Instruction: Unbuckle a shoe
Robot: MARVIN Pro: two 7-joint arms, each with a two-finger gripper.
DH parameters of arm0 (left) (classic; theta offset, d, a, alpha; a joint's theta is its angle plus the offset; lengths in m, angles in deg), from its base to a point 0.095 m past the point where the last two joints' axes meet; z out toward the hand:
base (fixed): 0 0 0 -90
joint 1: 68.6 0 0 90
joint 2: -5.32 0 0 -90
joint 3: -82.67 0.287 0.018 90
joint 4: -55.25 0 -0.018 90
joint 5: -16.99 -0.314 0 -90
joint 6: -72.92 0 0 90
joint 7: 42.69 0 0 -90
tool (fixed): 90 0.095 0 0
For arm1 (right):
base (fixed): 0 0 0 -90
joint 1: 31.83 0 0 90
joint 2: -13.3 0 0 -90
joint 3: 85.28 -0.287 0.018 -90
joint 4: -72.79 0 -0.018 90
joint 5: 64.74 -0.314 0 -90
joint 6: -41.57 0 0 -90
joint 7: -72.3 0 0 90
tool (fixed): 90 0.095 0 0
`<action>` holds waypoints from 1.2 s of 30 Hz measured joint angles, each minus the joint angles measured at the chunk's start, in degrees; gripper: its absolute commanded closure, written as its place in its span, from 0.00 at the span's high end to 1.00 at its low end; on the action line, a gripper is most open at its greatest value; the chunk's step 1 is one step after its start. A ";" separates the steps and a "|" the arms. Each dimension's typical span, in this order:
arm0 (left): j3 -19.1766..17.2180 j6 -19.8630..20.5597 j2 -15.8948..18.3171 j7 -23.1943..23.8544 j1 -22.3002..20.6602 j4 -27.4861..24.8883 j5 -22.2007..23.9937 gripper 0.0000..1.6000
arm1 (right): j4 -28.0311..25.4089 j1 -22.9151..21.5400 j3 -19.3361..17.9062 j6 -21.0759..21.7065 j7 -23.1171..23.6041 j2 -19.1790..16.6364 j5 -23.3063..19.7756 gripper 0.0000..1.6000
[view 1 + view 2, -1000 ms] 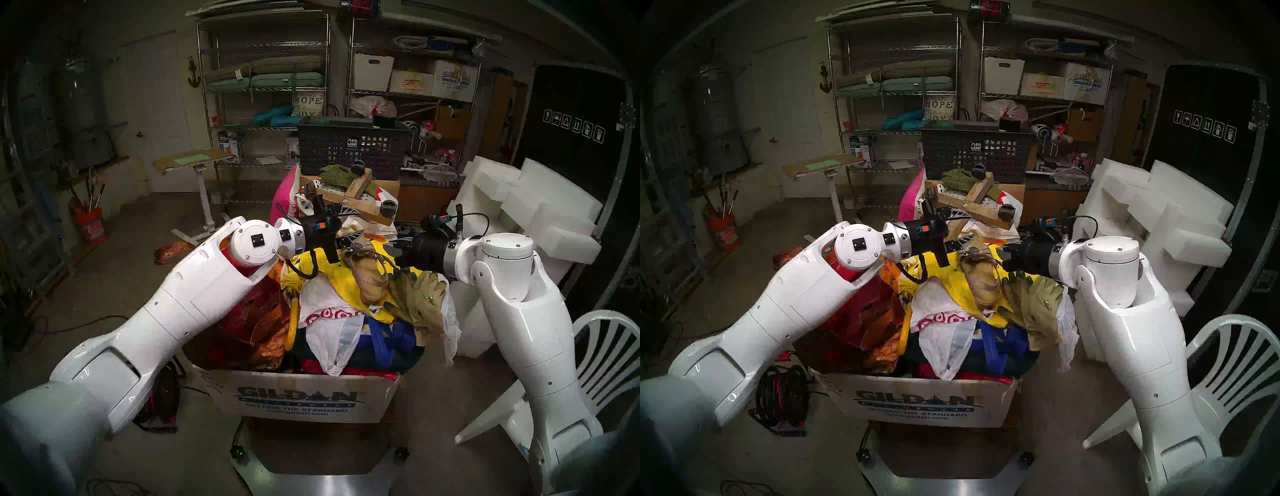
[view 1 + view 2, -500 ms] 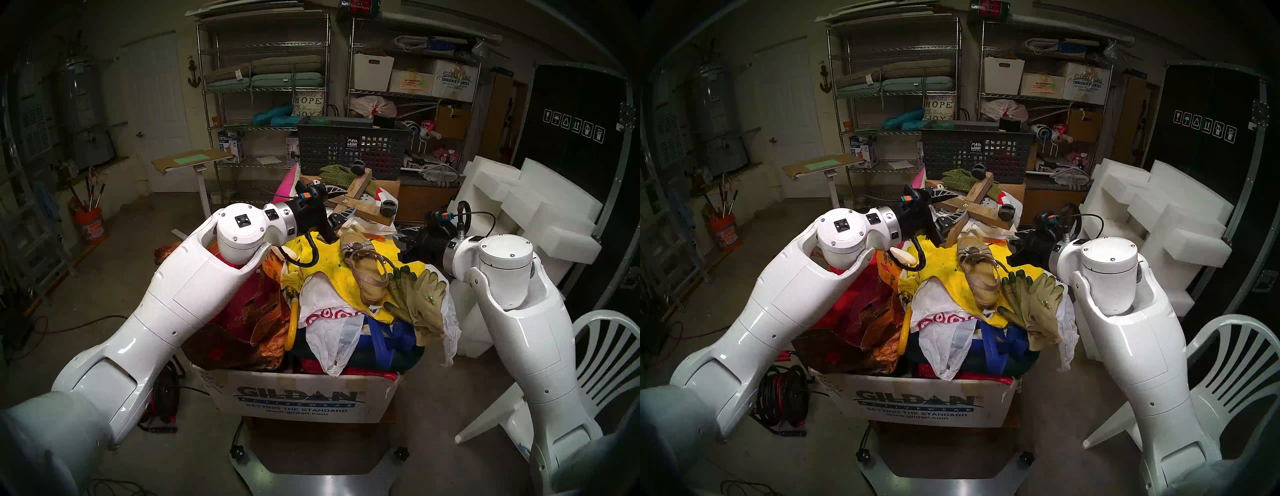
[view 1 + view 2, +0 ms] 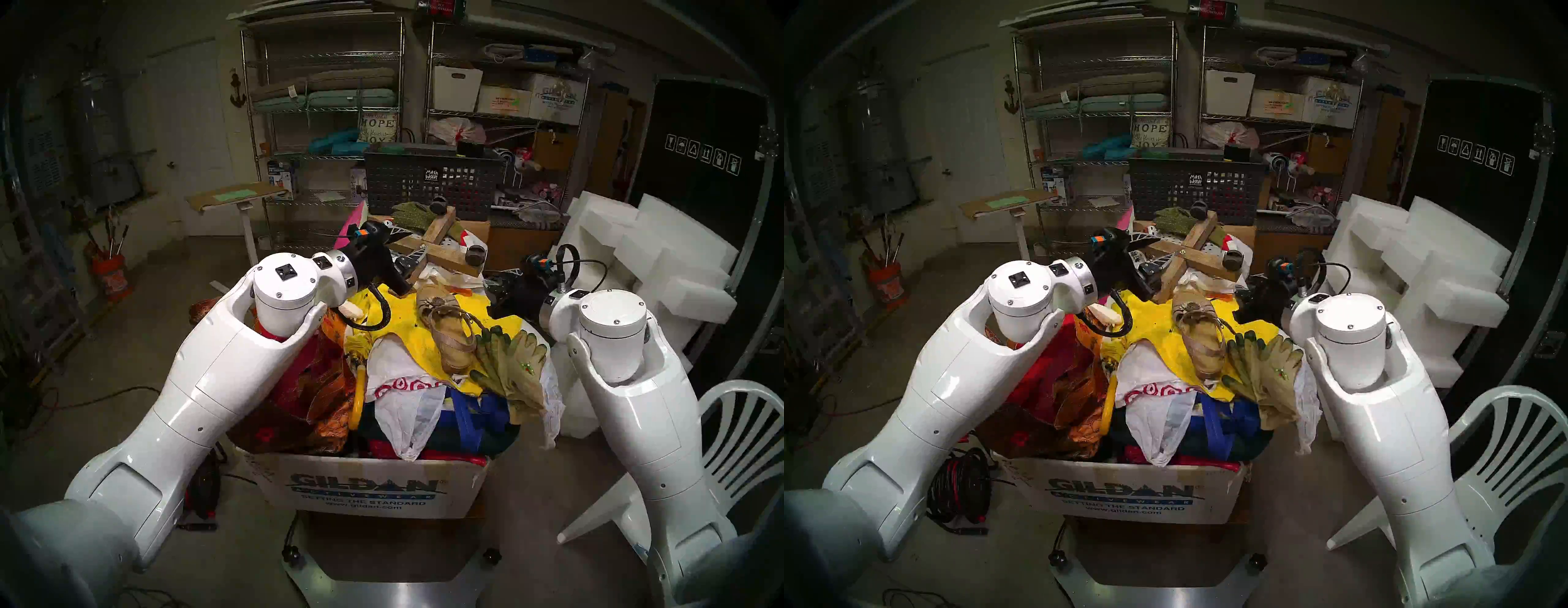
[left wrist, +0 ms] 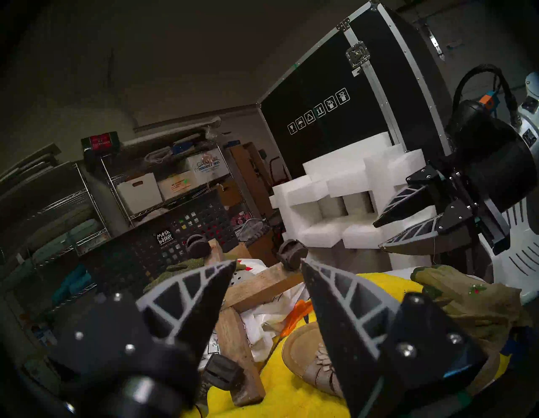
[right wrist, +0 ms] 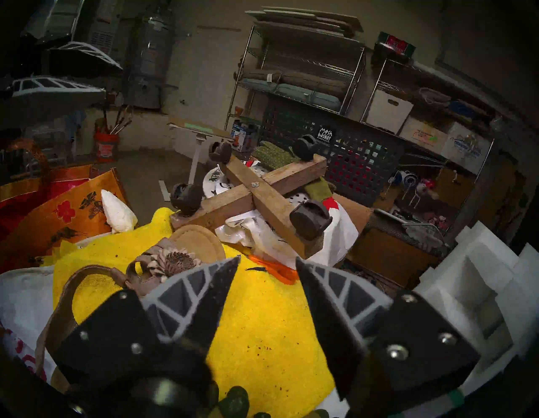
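Clutter fills the Gildan box (image 3: pixel 365 488) in front of me, and on top of the heap the yellow cloth (image 3: pixel 403 322) carries the sandal (image 3: pixel 449 331), lying sole-down just beside the tan gloves (image 3: pixel 513 365). My left gripper (image 4: pixel 267 280) and right gripper (image 5: pixel 267 274) both stand apart, empty, clear of the shoe. I judge the ankle strap (image 3: pixel 469 318) hangs as a loose loop, but the buckle is too small to confirm it undone.
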 measured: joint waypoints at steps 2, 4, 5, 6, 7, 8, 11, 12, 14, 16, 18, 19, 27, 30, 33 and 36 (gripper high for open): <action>0.00 0.17 0.00 -0.15 0.12 -0.10 0.00 1.00 | -0.03 0.04 -0.10 -0.09 -0.06 0.05 0.14 1.00; 0.00 0.22 0.00 -0.18 0.12 -0.18 0.00 1.00 | -0.14 0.11 -0.23 -0.13 -0.18 0.11 0.28 1.00; 0.00 0.22 0.00 -0.20 0.09 -0.21 0.00 1.00 | -0.27 0.16 -0.37 -0.15 -0.30 0.18 0.39 1.00; 0.00 0.21 0.00 -0.20 0.07 -0.23 -0.01 1.00 | -0.36 0.19 -0.46 -0.16 -0.38 0.23 0.47 1.00; 0.00 0.17 0.00 -0.21 0.05 -0.25 -0.01 1.00 | -0.42 0.21 -0.53 -0.17 -0.43 0.27 0.52 1.00; 0.00 0.09 0.01 -0.22 0.02 -0.29 -0.01 1.00 | -0.50 0.25 -0.63 -0.19 -0.50 0.33 0.59 1.00; 0.00 0.00 0.01 -0.23 -0.02 -0.37 -0.05 1.00 | -0.62 0.32 -0.78 -0.21 -0.58 0.45 0.71 1.00; 0.00 -0.02 0.01 -0.24 -0.04 -0.37 -0.06 1.00 | -0.65 0.34 -0.81 -0.22 -0.59 0.49 0.72 1.00; 0.00 -0.04 0.02 -0.25 -0.06 -0.38 -0.09 1.00 | -0.72 0.39 -0.88 -0.23 -0.60 0.57 0.72 1.00; 0.01 -0.06 0.02 -0.26 -0.08 -0.39 -0.10 1.00 | -0.76 0.42 -0.92 -0.23 -0.61 0.62 0.72 1.00; 0.01 -0.09 0.03 -0.27 -0.09 -0.40 -0.13 1.00 | -0.78 0.47 -0.98 -0.24 -0.61 0.71 0.69 1.00; 0.01 -0.10 0.03 -0.28 -0.09 -0.40 -0.13 1.00 | -0.79 0.48 -0.99 -0.24 -0.61 0.72 0.69 1.00; 0.01 -0.15 0.04 -0.30 -0.11 -0.41 -0.16 1.00 | -0.82 0.57 -1.05 -0.25 -0.61 0.86 0.64 1.00; 0.01 -0.16 0.04 -0.30 -0.12 -0.42 -0.17 1.00 | -0.83 0.59 -1.07 -0.25 -0.61 0.90 0.64 1.00; 0.01 -0.17 0.04 -0.30 -0.12 -0.42 -0.17 1.00 | -0.84 0.61 -1.08 -0.25 -0.61 0.93 0.64 1.00; 0.01 -0.17 0.05 -0.31 -0.12 -0.42 -0.17 1.00 | -0.85 0.62 -1.09 -0.26 -0.61 0.96 0.64 1.00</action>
